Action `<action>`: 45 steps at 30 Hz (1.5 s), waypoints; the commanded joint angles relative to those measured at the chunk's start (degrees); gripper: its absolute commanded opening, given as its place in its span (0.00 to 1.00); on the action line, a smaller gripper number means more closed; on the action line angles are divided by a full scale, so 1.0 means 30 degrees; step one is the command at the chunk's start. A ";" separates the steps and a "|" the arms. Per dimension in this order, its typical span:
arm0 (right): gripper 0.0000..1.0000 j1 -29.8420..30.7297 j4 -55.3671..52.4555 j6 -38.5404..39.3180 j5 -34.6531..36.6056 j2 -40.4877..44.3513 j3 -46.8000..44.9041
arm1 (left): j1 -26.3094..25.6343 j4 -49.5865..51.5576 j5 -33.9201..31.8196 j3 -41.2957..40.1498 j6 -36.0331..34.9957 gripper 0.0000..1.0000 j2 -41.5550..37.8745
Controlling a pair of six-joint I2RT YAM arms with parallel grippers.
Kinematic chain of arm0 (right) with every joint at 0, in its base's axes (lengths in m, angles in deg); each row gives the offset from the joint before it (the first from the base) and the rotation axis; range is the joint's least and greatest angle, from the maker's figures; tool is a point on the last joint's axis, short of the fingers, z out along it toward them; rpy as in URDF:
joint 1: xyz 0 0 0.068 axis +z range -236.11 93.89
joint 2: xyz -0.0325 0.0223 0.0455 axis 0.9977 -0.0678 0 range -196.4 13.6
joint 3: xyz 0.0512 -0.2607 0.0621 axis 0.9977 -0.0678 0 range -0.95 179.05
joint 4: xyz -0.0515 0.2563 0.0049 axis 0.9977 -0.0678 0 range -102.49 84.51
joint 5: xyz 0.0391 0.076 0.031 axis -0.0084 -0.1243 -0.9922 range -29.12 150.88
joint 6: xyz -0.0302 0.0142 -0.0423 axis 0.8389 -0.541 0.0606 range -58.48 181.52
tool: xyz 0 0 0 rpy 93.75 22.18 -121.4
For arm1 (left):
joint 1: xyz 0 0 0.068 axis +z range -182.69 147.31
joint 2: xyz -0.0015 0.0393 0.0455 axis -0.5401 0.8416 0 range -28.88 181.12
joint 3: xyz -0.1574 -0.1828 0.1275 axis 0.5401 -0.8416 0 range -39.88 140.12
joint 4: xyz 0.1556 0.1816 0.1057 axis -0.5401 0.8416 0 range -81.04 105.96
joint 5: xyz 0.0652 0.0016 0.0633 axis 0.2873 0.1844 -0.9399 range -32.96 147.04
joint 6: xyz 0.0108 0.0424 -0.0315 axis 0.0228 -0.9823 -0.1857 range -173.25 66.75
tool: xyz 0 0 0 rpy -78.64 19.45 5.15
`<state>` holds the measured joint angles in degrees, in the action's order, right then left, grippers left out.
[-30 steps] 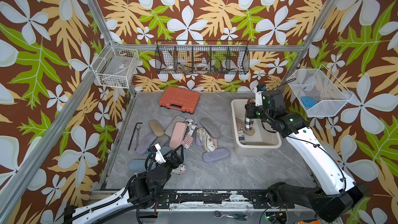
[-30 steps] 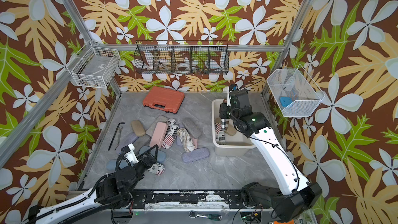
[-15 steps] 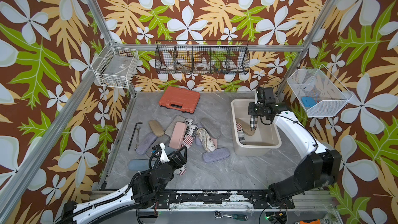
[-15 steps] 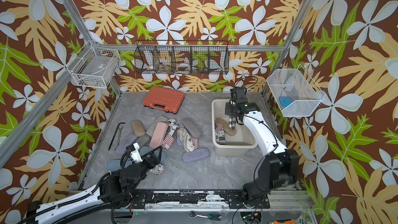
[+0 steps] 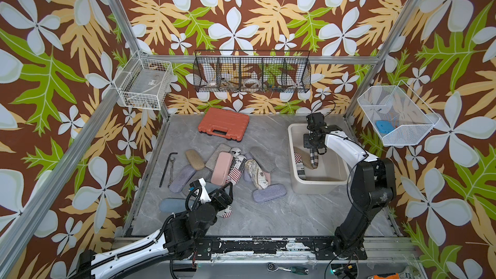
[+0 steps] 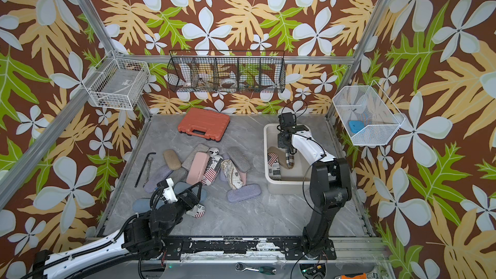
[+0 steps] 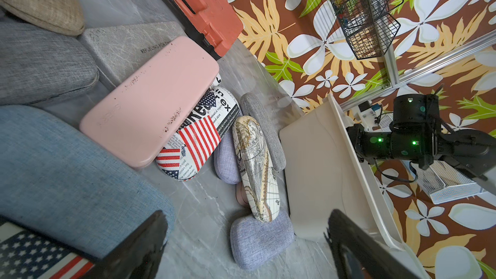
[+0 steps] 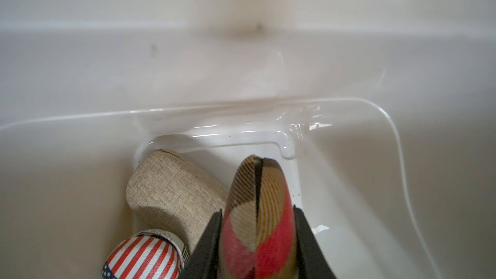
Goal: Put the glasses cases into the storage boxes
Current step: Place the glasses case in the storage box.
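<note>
Right claw (image 8: 257,212) pinched plaid case (image 5: 313,158) upright inside tub (image 5: 316,187), beside tan case (image 8: 171,191). Seemed best: lay flat, then release. Left claw (image 7: 247,214) wide, empty.

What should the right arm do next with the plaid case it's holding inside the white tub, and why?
Probably open the fingers and let go. The plaid case hangs end-down inside the tub, its tip low beside the tan case and the flag case, so it should settle there.
</note>
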<state>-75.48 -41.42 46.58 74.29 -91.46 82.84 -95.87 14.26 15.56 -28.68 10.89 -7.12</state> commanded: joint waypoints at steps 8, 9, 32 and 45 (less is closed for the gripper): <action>0.42 0.0000 -0.0550 0.0059 -0.0487 -0.1387 0.1319 | 0.0017 0.0913 0.0716 -0.0154 0.0179 0.96 -0.1152; 0.43 0.0000 -0.0565 -0.0013 -0.0686 -0.1276 0.1311 | 0.0009 0.0430 0.1396 -0.0145 -0.0813 0.99 -0.1216; 0.53 0.2633 0.0890 -0.2355 -0.3873 1.0376 -0.6103 | 0.0002 -0.4332 0.5189 0.0915 -0.4519 0.92 0.0264; 0.60 0.2637 0.3968 -0.4603 -0.5877 1.5207 -0.8904 | 0.0024 -0.3461 0.2027 0.1101 -0.1338 0.94 -0.0188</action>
<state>-67.67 -32.98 35.15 59.27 -46.78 57.16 -95.87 6.54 24.20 -25.16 4.75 -8.08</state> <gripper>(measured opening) 0.595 0.947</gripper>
